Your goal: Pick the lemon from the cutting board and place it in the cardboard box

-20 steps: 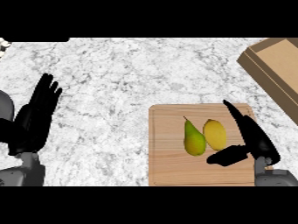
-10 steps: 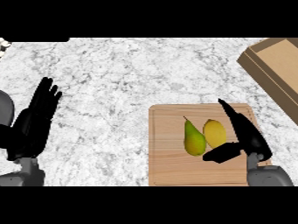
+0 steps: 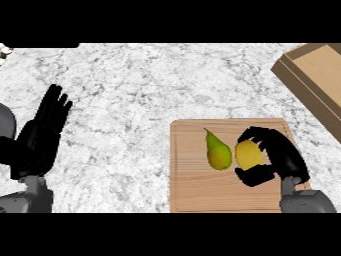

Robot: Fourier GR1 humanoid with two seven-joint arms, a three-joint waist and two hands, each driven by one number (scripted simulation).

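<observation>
Now your right hand (image 3: 276, 155) curls round the lemon (image 3: 248, 154), long axis up-board; the cardboard box (image 3: 328, 90) lies beyond, up-right; your left hand (image 3: 41, 132) rests open.

So the right hand (image 3: 276, 157) isn't stretched out flat past the lemon (image 3: 248, 154) like a second ago, its fingers (image 3: 258, 134) now curl over the top of the fruit and the thumb tucks in underneath, wrapping it on the cutting board (image 3: 195, 190). The hand sits about as high as before
</observation>
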